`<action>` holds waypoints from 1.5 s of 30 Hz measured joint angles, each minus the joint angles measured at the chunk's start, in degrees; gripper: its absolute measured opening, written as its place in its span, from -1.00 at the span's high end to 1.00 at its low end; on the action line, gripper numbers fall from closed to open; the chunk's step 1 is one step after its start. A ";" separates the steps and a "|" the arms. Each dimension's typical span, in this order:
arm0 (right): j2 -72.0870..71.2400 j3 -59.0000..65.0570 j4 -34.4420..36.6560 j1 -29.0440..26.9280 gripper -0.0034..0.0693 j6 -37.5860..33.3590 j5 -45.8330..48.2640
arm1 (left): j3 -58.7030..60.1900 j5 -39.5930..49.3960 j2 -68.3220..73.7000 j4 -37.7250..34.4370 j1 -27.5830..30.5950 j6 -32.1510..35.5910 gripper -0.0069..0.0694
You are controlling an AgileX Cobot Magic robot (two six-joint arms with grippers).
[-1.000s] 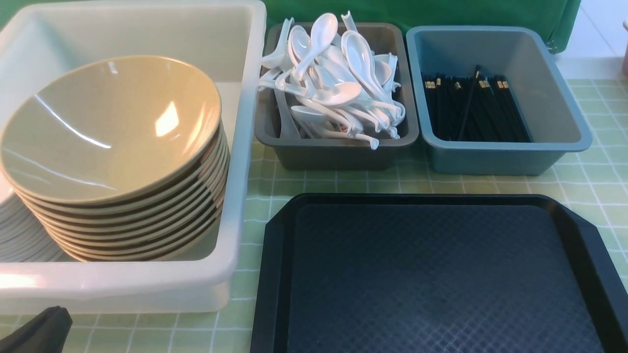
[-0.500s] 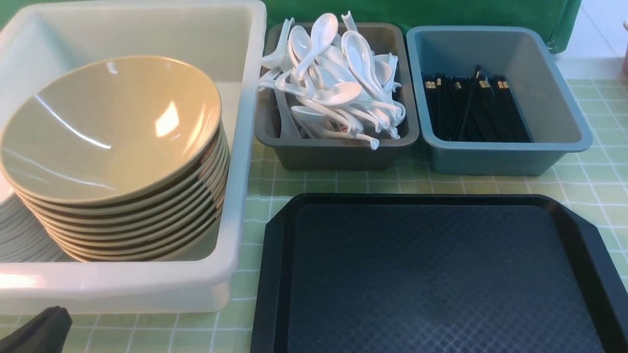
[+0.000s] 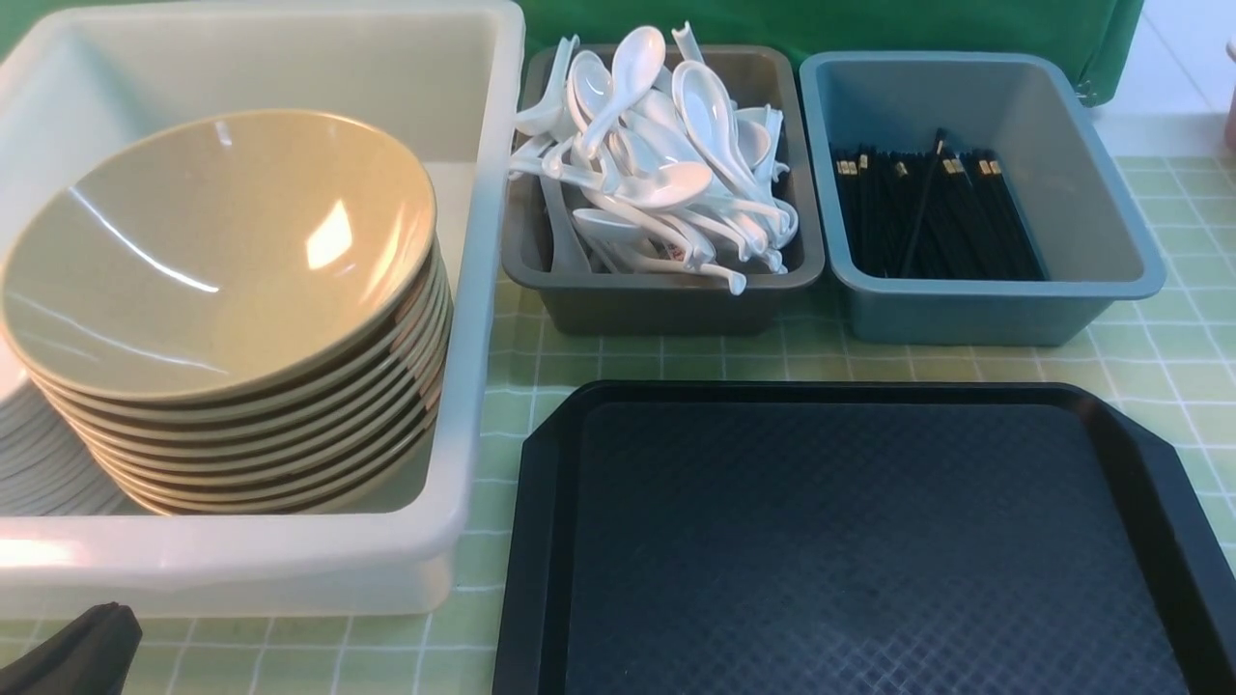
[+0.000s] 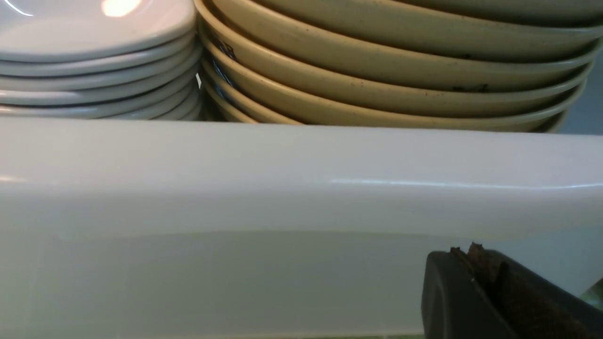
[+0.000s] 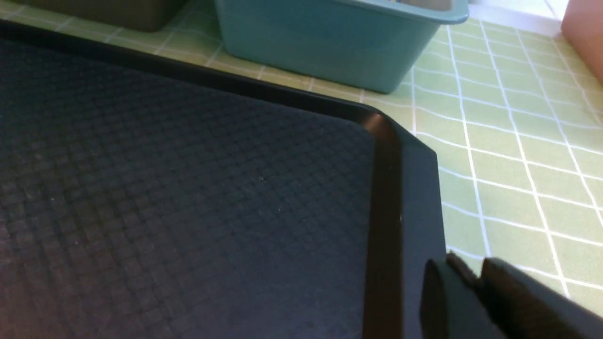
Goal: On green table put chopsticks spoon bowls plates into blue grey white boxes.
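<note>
A stack of tan bowls (image 3: 212, 251) sits in the white box (image 3: 473, 290), with white plates (image 3: 39, 463) stacked beside it at the left. White spoons (image 3: 666, 164) are heaped in the grey box (image 3: 666, 304). Black chopsticks (image 3: 927, 212) lie in the blue box (image 3: 966, 309). My left gripper (image 4: 464, 249) is shut and empty, low against the white box's near wall (image 4: 282, 188); its dark tip (image 3: 77, 647) shows at the bottom left corner. My right gripper (image 5: 471, 270) hovers over the black tray's right rim (image 5: 386, 188), jaws a narrow gap apart, holding nothing.
A large black tray (image 3: 869, 541) with a bare textured floor lies in front of the grey and blue boxes. Green checked tablecloth (image 3: 1159, 347) surrounds everything. The blue box's outer wall (image 5: 330, 42) stands just beyond the tray's far corner.
</note>
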 joint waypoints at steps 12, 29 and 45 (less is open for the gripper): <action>0.00 0.00 0.00 0.00 0.60 0.00 -0.02 | 0.00 0.00 0.00 0.00 0.00 0.00 0.82; 0.00 0.00 0.00 0.00 0.55 0.00 -0.02 | 0.00 0.00 0.00 0.00 0.00 0.00 0.82; 0.00 0.00 0.00 0.00 0.51 0.00 -0.02 | 0.00 0.00 0.00 0.00 0.00 0.00 0.82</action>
